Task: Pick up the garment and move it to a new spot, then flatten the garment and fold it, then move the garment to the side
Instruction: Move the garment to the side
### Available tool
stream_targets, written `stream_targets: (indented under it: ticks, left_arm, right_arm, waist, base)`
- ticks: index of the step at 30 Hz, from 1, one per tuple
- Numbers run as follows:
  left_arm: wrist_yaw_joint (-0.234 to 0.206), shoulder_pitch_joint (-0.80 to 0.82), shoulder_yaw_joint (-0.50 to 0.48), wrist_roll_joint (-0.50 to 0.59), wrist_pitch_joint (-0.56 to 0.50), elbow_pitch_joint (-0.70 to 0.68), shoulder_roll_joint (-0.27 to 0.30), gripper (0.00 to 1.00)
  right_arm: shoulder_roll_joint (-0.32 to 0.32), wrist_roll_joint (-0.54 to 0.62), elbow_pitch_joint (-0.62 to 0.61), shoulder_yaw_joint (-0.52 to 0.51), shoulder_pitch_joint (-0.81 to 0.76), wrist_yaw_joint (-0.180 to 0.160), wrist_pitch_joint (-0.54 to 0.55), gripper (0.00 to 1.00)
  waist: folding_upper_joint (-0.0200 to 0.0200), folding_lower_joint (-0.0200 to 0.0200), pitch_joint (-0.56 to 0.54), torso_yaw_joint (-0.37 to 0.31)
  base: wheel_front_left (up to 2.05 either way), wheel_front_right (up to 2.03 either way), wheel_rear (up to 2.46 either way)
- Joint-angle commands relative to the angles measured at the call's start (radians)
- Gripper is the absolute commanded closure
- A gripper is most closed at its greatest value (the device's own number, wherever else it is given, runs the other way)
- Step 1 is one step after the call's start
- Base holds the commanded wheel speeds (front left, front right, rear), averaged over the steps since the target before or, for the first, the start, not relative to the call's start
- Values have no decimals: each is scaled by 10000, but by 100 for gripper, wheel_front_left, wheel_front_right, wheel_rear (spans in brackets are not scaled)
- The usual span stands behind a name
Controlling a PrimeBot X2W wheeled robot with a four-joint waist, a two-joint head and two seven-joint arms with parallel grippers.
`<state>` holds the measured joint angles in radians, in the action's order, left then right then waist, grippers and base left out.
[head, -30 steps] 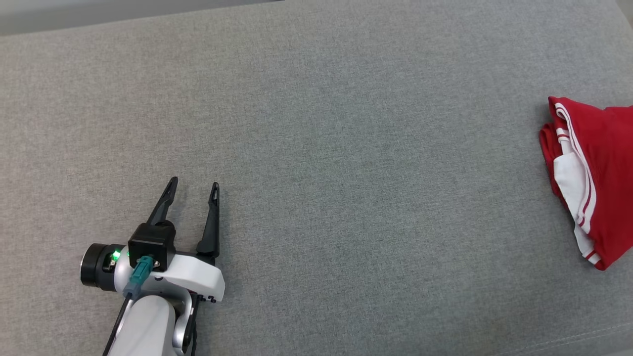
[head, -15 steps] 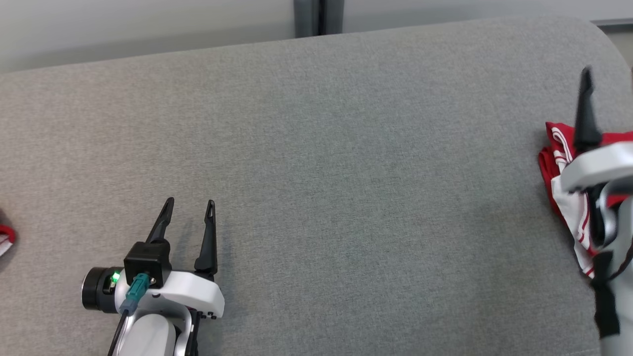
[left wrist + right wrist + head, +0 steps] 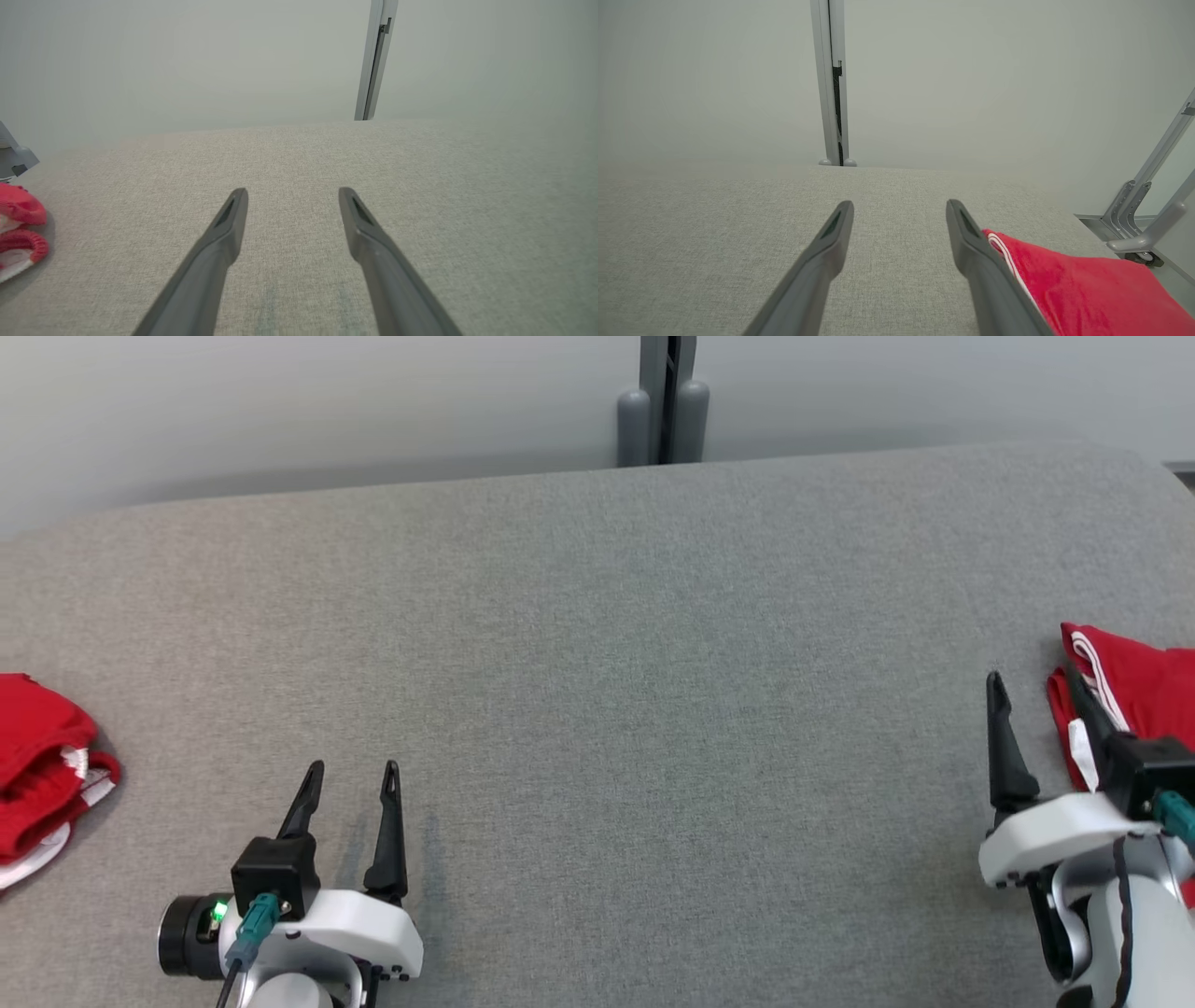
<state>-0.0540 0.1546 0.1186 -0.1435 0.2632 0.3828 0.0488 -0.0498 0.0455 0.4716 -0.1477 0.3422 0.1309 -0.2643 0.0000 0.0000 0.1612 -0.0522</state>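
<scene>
A folded red garment with white stripes lies at the right edge of the grey padded table. My right gripper stands open just left of it, one finger over its near edge. In the right wrist view the garment lies beside and behind the right finger of that gripper, with nothing between the jaws. A crumpled red and white garment lies at the table's left edge. My left gripper is open and empty, well to the right of it. The left wrist view has this gripper over bare cloth and the crumpled garment far left.
A grey post stands against the pale wall behind the table's far edge. A metal frame with a caster stands off the table's right end. A grey bracket sits beyond the crumpled garment.
The head camera has tilted up, bringing the wall, post and left garment into view. My right gripper has come in and dropped to the lower right beside the folded garment. Both grippers stay open.
</scene>
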Motion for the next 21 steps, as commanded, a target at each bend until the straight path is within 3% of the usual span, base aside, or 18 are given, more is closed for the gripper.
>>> stream_targets:
  ticks: [1,21]
  left_arm:
    - [-70,-129,-8,-62,20,20,39,0]
    - [-453,-1191,-512,-407,20,-57,40,0]
  right_arm:
    - [-49,-70,-50,11,-240,-3,5,0]
    - [-43,-1234,-63,965,-1592,-3,4,0]
  waist:
    - [0,0,-219,143]
    - [0,0,-1575,461]
  base:
    - [0,0,0]
    - [0,0,0]
